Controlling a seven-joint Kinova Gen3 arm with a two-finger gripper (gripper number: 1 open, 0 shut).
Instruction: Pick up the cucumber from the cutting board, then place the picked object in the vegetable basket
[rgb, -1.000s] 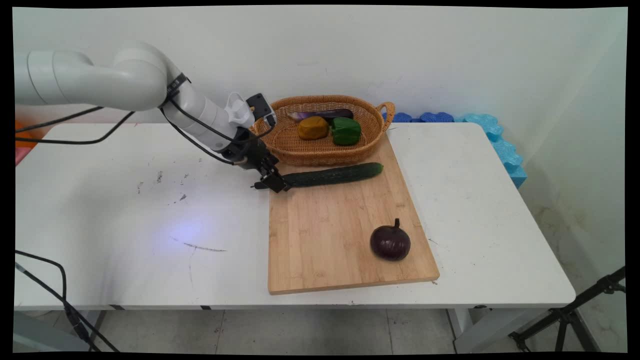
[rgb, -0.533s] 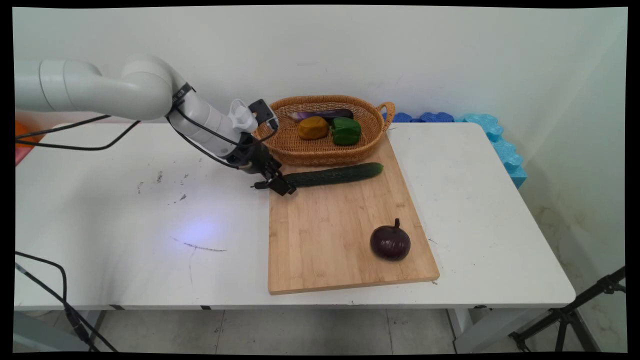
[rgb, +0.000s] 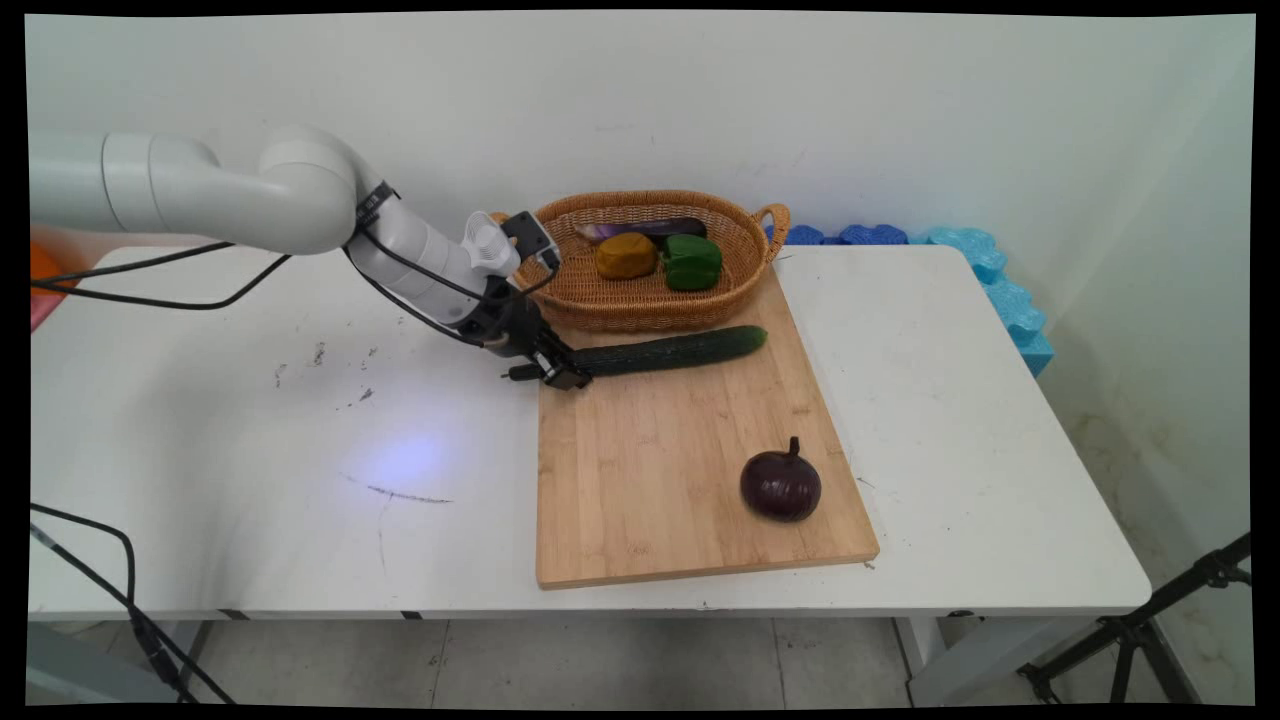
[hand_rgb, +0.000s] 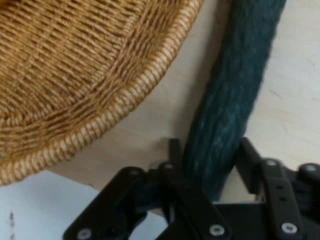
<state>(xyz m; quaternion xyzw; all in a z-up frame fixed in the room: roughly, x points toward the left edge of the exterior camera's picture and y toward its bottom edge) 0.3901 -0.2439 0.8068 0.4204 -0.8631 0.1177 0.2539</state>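
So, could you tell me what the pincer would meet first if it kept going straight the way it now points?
The cucumber: its end already lies between the pincer's fingers, and its length runs on ahead. The basket sits off to one side, seemingly clear of that line.

A white, rounded arm (rgb: 290, 195) trails black cables (rgb: 150, 290) and ends in a black, screw-studded pincer (hand_rgb: 212, 165).

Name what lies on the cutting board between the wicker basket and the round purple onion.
In the main view, a long cucumber lies across the cutting board beside the basket; bare wood separates it from the onion.
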